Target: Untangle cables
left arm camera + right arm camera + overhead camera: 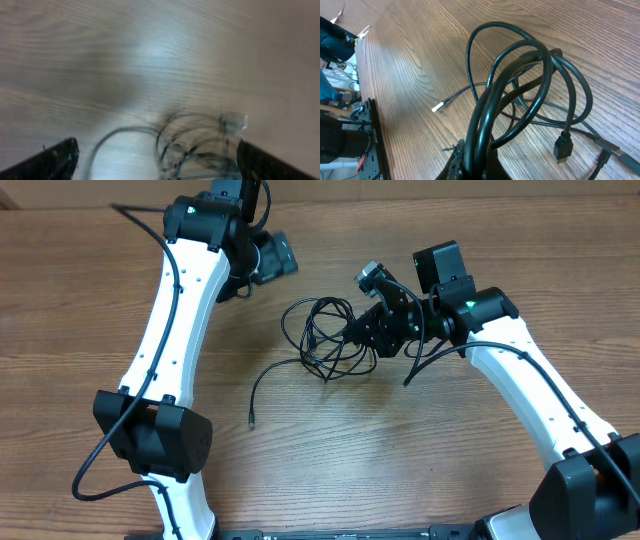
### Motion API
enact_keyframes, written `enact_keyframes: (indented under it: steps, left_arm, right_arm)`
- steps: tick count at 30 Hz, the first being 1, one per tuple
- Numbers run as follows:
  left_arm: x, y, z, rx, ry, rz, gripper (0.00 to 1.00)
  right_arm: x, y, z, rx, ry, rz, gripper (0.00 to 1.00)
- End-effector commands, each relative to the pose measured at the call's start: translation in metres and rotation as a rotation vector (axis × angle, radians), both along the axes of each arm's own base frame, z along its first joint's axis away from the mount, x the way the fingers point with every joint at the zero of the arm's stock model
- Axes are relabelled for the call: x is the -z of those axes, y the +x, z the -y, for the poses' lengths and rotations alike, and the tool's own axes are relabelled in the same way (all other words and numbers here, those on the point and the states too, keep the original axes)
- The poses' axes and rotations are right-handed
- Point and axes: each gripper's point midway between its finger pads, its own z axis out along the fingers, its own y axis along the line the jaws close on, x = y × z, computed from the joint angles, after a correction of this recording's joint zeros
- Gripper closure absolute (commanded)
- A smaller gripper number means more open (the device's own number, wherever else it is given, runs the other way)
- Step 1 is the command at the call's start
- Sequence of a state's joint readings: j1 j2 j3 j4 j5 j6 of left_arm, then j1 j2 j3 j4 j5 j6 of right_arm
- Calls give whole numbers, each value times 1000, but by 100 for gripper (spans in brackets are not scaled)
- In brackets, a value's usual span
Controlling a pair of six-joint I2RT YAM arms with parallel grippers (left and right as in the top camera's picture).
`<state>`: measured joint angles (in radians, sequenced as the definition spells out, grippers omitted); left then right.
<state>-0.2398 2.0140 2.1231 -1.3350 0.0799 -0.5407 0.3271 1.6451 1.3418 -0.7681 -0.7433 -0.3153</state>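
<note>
Clamping the cables [487,110] is the right pincer [360,330]; the left pincer [272,258] (spread wide) hovers well apart.

Our left gripper [270,258] hangs just left of centre, jaws spread wide; our right gripper [368,330] reaches toward the centre, clamped tight.

Even bright overhead light, soft shadows under arms. Left wrist view motion-blurred, glare patch on desk [155,50]. Right wrist view sharp.

Thin black cables [322,338], tangled in loose overlapping loops, one strand trailing out flat, small plug ends.
</note>
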Motion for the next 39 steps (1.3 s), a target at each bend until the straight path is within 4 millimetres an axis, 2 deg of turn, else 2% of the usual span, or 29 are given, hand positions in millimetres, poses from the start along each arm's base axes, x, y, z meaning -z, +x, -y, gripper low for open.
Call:
enact_keyframes:
  steps: [1,5,13,19,25,29,33,35,39]
  left_arm:
    - [-20,-31,42,767,-43,119,0]
    - [-21,-28,45,925,21,187,0]
    - [-28,-10,52,1122,110,339,0]
    - [-18,-22,76,1374,122,404,3]
    - [-22,-23,89,1414,102,452,0]
    - [-21,-28,90,1441,86,452,14]
    - [-19,-34,88,1444,74,423,17]
    - [-15,-43,85,1479,68,394,18]
    - [-9,-63,77,1571,53,330,28]
  right_arm:
    - [-10,1,-2,-12,24,32,96]
    - [-10,1,-2,-12,24,31,96]
    - [-10,0,-2,-12,23,24,96]
    - [-31,-11,-17,-100,159,21,96]
    - [-31,-11,-17,-100,160,17,96]
    - [-31,-11,-17,-101,161,18,96]
    - [-31,-11,-17,-101,161,19,96]
    - [-31,-11,-17,-101,161,22,96]
    - [-31,-11,-17,-101,161,22,96]
